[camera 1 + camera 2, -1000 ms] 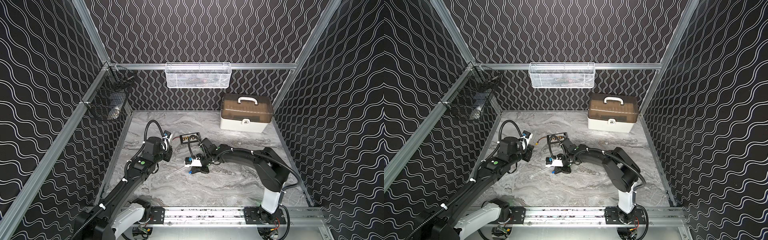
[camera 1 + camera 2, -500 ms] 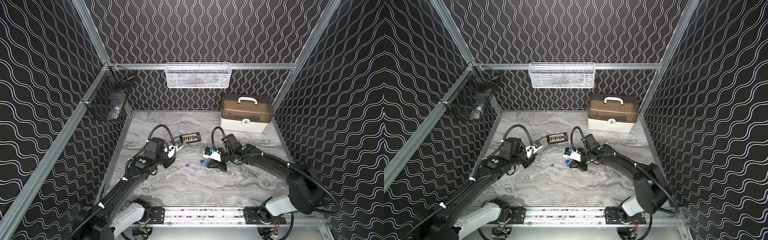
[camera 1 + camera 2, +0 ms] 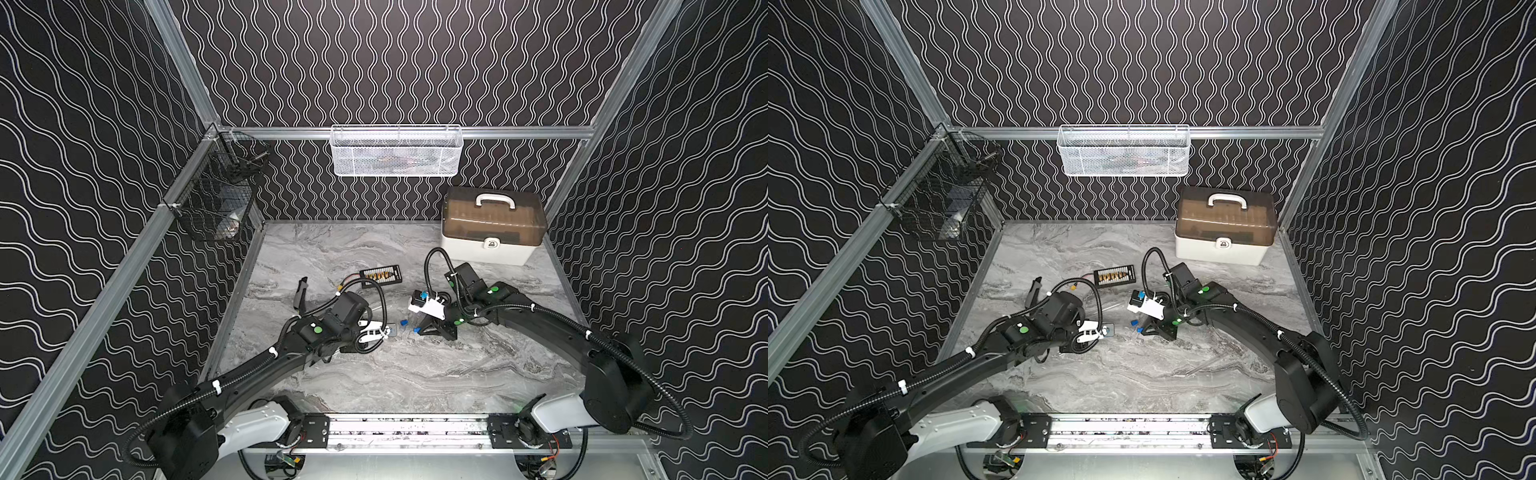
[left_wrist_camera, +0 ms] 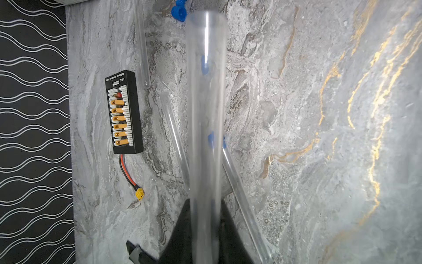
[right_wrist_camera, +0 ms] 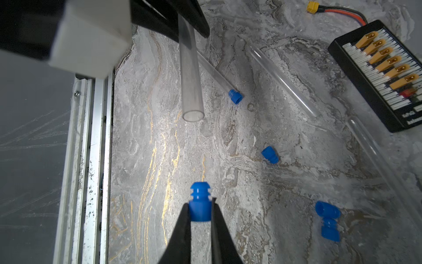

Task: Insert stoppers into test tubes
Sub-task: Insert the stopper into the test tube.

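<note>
My left gripper (image 4: 205, 205) is shut on a clear test tube (image 4: 206, 114), held off the table with its open mouth (image 5: 193, 115) towards the right gripper. My right gripper (image 5: 200, 206) is shut on the cap of a blue stopper (image 5: 200, 196), stem forward, a short gap from that mouth. In both top views the left gripper (image 3: 388, 331) and the right gripper (image 3: 417, 330) face each other at mid-table. A capped tube (image 5: 214, 73) lies under the held one. Two bare tubes (image 5: 283, 80) (image 5: 376, 148) and loose stoppers (image 5: 270, 155) (image 5: 327, 221) lie on the marble.
A black board with gold connectors (image 4: 123, 112) and its yellow plug on red wire (image 4: 139, 194) lie behind the tubes. A lidded storage box (image 3: 492, 230) stands back right. A white mesh basket (image 3: 397, 151) and a black wire basket (image 3: 220, 199) hang on the walls. The metal rail (image 5: 91, 160) runs along the front.
The right gripper drew back to the right with its stopper. The left gripper swung towards the table's middle with the tube, so the two now face each other.
</note>
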`<state>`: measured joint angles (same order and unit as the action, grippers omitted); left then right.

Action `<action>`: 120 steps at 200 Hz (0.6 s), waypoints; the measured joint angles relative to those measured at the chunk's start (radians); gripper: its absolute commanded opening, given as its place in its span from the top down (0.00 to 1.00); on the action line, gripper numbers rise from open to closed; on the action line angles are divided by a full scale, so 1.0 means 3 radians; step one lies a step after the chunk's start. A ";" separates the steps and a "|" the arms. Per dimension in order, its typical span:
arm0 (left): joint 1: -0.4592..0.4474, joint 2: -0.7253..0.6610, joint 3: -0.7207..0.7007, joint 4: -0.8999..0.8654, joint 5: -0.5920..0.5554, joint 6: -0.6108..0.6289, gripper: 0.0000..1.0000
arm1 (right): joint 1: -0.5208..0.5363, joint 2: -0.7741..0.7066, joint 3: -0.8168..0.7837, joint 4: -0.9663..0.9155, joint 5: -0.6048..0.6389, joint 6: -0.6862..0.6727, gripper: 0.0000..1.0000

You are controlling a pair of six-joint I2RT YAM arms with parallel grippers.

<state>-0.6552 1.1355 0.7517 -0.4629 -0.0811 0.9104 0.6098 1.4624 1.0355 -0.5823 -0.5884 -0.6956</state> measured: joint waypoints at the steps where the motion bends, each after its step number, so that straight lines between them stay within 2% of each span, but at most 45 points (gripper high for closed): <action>1: -0.0003 0.0001 0.0000 0.0003 -0.0004 0.0005 1.00 | 0.0000 0.0000 0.0004 -0.0003 -0.0003 0.0004 0.86; 120: -0.0112 0.0078 -0.0001 0.0196 -0.0099 0.0090 1.00 | 0.0106 0.0178 0.0158 0.0108 -0.0104 0.0074 0.86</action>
<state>-0.6888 1.1587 0.7513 -0.4042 -0.1108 0.9375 0.6415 1.5158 1.0828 -0.5499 -0.6197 -0.6735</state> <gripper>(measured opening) 0.169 0.146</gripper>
